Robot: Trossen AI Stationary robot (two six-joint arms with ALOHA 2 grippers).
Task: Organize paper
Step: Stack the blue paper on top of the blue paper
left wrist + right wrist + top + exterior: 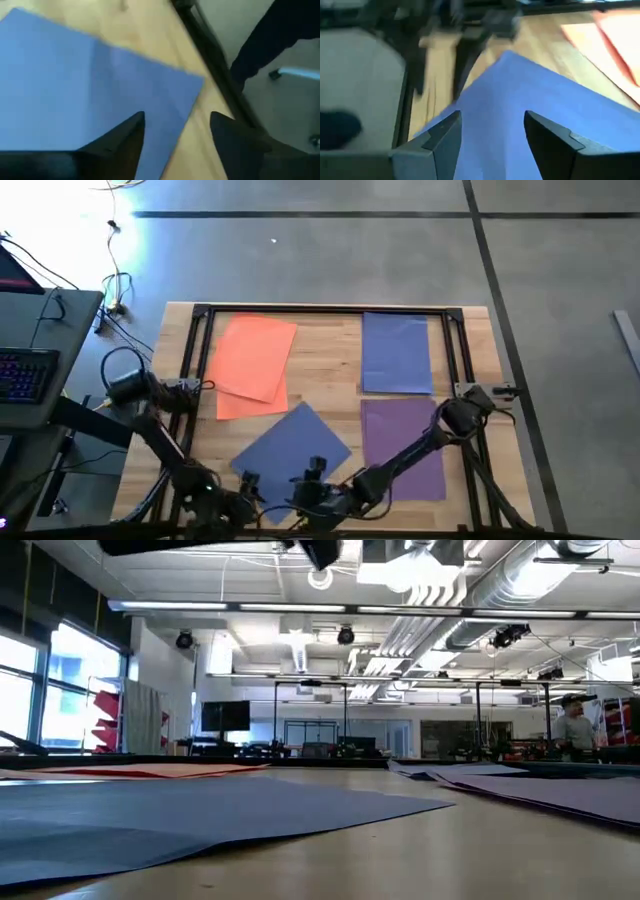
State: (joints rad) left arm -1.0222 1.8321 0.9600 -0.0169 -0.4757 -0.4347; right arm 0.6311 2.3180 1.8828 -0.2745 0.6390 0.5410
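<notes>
Both grippers open, left gripper (175, 140), right gripper (492, 135), over blue sheet (290, 450)

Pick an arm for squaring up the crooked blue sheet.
Either, slightly right. Right gripper hangs open over the rotated blue sheet; left gripper, also open, sits at its near corner by the table edge.

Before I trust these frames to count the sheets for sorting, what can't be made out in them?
- Orange stack, high view: the top sheet covers those beneath, so the count is unknown.
- Purple paper, high view: the right arm crosses its near edge.
- Loose blue sheet, high view: its near corner lies under both grippers.
- Left gripper, left wrist view: open, height above the sheet unclear.
- Right gripper, right wrist view: open, background blurred.
</notes>
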